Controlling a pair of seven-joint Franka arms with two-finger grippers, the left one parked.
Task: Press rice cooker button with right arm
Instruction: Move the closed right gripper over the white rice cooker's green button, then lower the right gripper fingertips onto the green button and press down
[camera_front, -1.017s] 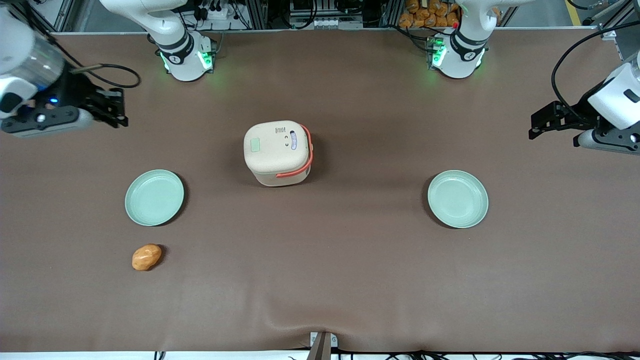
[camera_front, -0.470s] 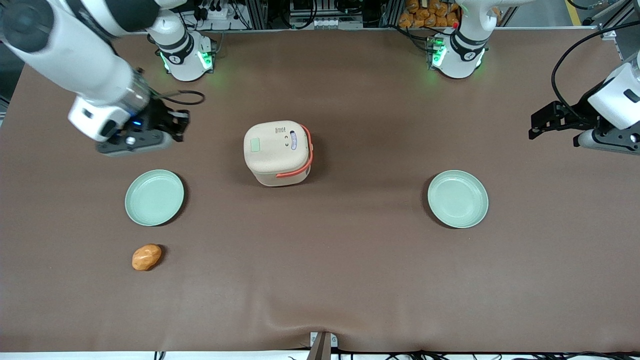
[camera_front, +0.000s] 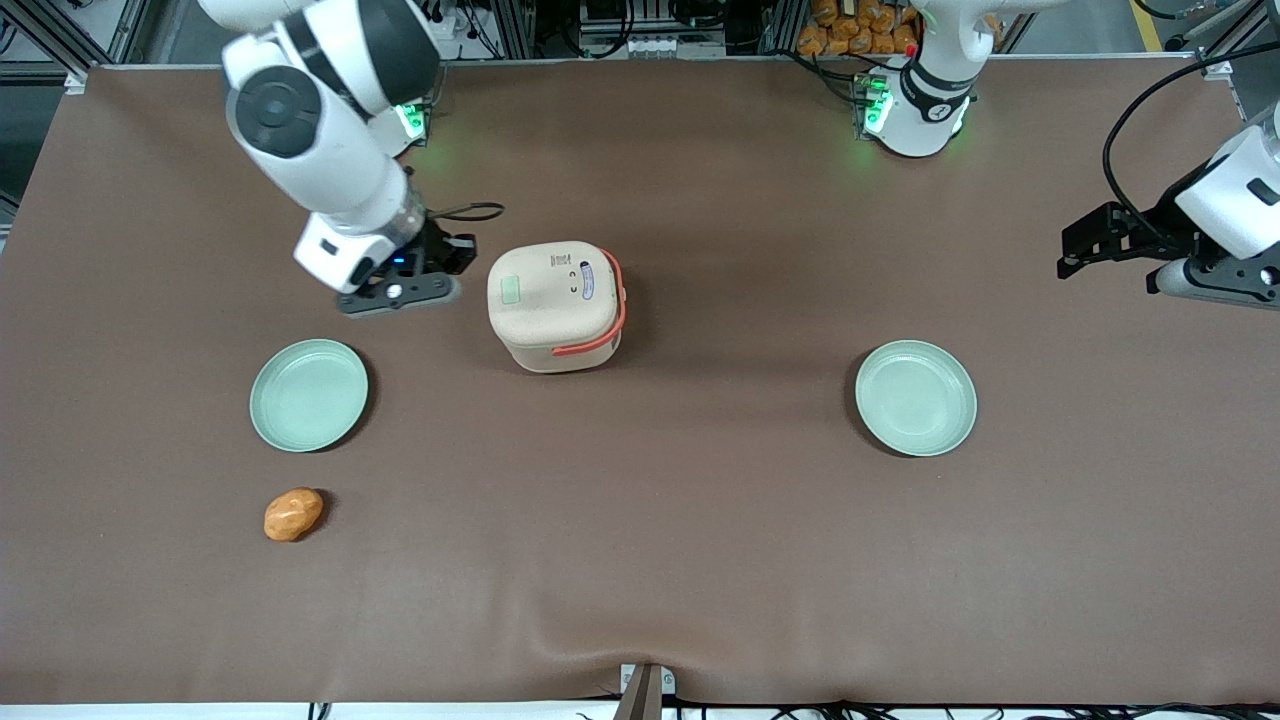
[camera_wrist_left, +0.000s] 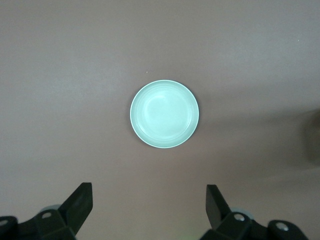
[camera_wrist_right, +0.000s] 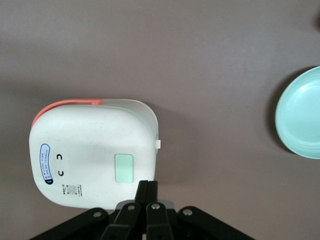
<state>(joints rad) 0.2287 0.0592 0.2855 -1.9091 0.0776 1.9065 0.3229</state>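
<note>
A cream rice cooker with an orange-red handle stands mid-table; a pale green rectangular button is on its lid. The white right arm reaches in from the working arm's end. Its black gripper hangs beside the cooker, well above lid height. In the right wrist view the cooker and its green button show, and the gripper is shut and empty, with its tips over the lid's edge close to the button.
A pale green plate lies nearer the front camera than the gripper, also in the right wrist view. An orange bread roll lies nearer still. A second green plate lies toward the parked arm's end, seen in the left wrist view.
The right arm has swung in from the table's end toward the rice cooker; its gripper now hangs next to the cooker. The cooker, plates and roll have not moved.
</note>
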